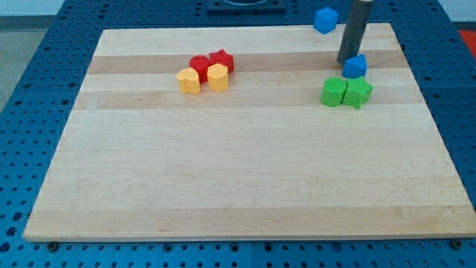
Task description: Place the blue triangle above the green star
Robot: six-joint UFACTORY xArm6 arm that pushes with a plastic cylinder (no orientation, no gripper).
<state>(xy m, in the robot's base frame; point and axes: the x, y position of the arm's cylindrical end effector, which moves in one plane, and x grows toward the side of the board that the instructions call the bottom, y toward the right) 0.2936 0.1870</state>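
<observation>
Blue triangle (355, 66) touching my tip (346, 61) (lower right)

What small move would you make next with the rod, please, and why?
Probably almost none: I would ease my tip back toward the view's top-left. The blue triangle already sits just above the green star, touching or nearly so, and pushing further could knock the star and the other green block.
</observation>
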